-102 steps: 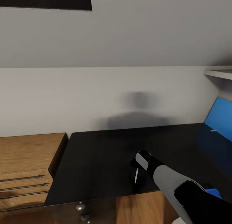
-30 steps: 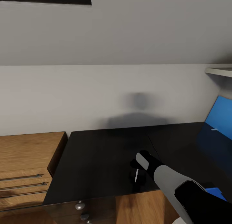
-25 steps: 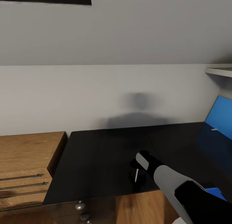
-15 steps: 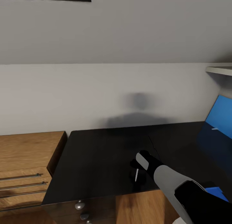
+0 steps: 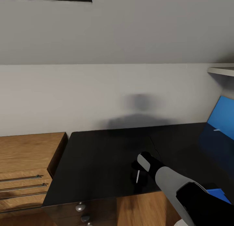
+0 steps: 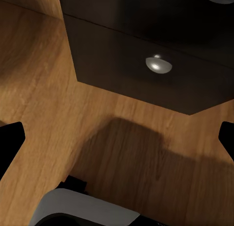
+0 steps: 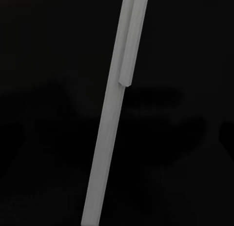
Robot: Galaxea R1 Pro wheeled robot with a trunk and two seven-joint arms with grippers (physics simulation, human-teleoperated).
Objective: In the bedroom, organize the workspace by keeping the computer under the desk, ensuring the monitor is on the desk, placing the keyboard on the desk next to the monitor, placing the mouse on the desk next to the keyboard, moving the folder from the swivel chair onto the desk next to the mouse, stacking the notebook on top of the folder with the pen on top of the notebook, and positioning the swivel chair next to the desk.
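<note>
Right gripper: the black right gripper [image 5: 138, 174] sits at the end of a grey and black forearm, above the front edge of the glossy black desk top [image 5: 97, 161]; its fingers are spread open on either side of the short, thin, pale pen [image 5: 137, 176].
Pen: lying flat on the desk top between the open right fingers, not held. In the right wrist view the pale pen [image 7: 113, 113] with its clip runs along the finger line against the black top.
Left gripper: the left gripper [image 6: 117, 138] hangs with its 2 dark fingertips [image 6: 9, 140] spread wide and released, grasping nothing.
Beyond the left fingers: light wooden floor [image 6: 58, 118] and the black drawer unit [image 6: 146, 65] with a round silver knob [image 6: 158, 65].
Desk: the top is bare ahead of the right fingers; its blue back panel [image 5: 224, 117] stands well off to their right.
Folder: a corner of a flat bright blue folder [image 5: 216, 193] shows behind the right forearm, below the desk's front edge.
Left of the desk: low wooden chest of drawers [image 5: 26, 164] touching the desk's side.
Room: grey sloped wall [image 5: 130, 30] above a pale upright wall.
</note>
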